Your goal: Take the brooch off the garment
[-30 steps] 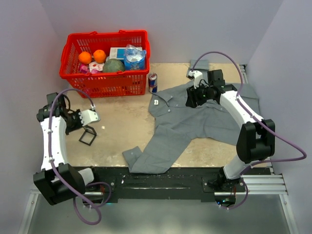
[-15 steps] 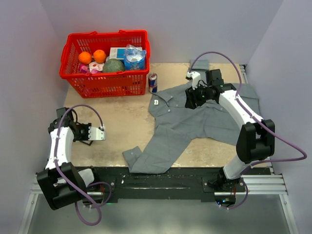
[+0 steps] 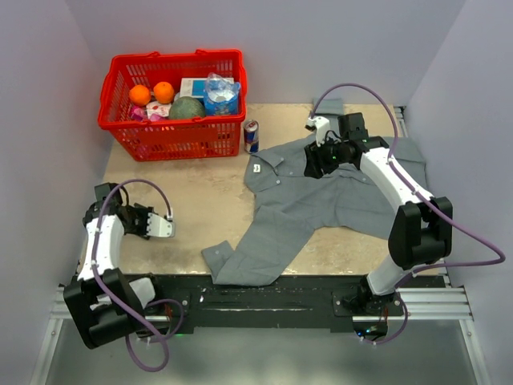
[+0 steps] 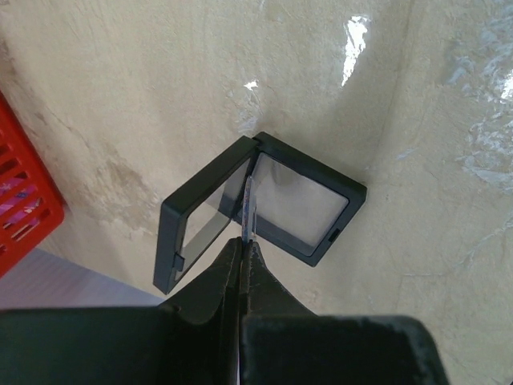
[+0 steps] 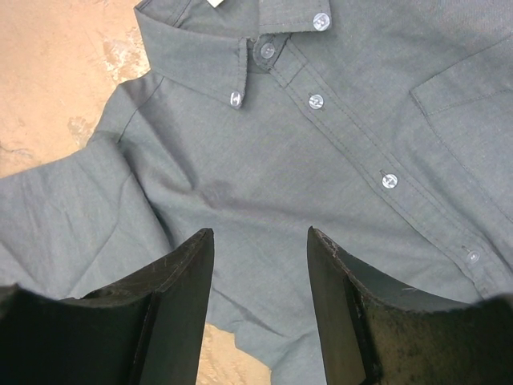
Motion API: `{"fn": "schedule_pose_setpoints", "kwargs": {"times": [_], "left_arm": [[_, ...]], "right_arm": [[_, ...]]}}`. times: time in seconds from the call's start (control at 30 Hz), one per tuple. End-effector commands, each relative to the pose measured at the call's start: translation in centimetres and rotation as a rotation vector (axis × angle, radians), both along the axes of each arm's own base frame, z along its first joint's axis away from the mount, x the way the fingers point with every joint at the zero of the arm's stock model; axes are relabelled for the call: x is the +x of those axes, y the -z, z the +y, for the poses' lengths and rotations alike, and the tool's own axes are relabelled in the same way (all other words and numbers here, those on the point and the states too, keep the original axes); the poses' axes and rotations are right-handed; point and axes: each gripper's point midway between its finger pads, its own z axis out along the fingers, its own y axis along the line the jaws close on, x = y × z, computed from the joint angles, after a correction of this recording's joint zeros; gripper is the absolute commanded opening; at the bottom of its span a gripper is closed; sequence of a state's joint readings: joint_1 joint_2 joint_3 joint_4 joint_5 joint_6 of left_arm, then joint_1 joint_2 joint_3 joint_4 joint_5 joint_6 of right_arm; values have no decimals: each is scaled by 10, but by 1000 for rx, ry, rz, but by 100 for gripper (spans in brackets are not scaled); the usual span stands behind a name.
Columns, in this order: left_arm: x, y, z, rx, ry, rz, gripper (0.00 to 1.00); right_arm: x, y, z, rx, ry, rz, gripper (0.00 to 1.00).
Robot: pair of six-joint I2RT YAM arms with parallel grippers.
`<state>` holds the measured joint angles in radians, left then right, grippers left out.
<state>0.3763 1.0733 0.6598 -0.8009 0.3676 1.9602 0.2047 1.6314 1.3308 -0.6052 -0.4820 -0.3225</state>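
Observation:
The grey shirt [image 3: 321, 200] lies spread on the right half of the table, collar toward the can. It fills the right wrist view [image 5: 321, 160], where its pale buttons [image 5: 316, 101] show. No reddish-pink brooch shows in any view. My right gripper [image 3: 315, 163] hovers over the shirt's chest below the collar, jaws open and empty [image 5: 258, 233]. My left gripper [image 3: 164, 227] is at the near left, away from the shirt. Its jaws [image 4: 243, 241] are shut on a thin pale sliver seen edge-on, directly above an open black hinged case [image 4: 300, 204].
A red basket [image 3: 176, 138] with oranges, a green melon and packets stands at the back left. A drink can [image 3: 251, 136] stands beside it, close to the shirt collar. One sleeve [image 3: 232, 261] reaches the table's front edge. The other sleeve reaches to the back.
My left arm has moved down and its gripper now covers the black case in the top view. The right arm has barely moved.

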Motion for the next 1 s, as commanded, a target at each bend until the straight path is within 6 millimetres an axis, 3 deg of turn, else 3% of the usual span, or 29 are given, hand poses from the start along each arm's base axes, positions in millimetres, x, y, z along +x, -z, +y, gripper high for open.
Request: {"fn": "schedule_pose_setpoints", "kwargs": {"times": [0.0,0.2,0.53,0.97], "left_arm": [[10,0,16,23,32,-27,0],[2,5,27,26,90,1,0],[1,5,15,12,182,-28,0],[23,-15,12,16,244,-143,0]], "right_arm": [[5,-24,3,18,10,-70,54],[12,-23,2,18,30,-80,54],[4,-16,0,10,33,-64,55],[4,-9,-1,6,40,-56,55]]}}
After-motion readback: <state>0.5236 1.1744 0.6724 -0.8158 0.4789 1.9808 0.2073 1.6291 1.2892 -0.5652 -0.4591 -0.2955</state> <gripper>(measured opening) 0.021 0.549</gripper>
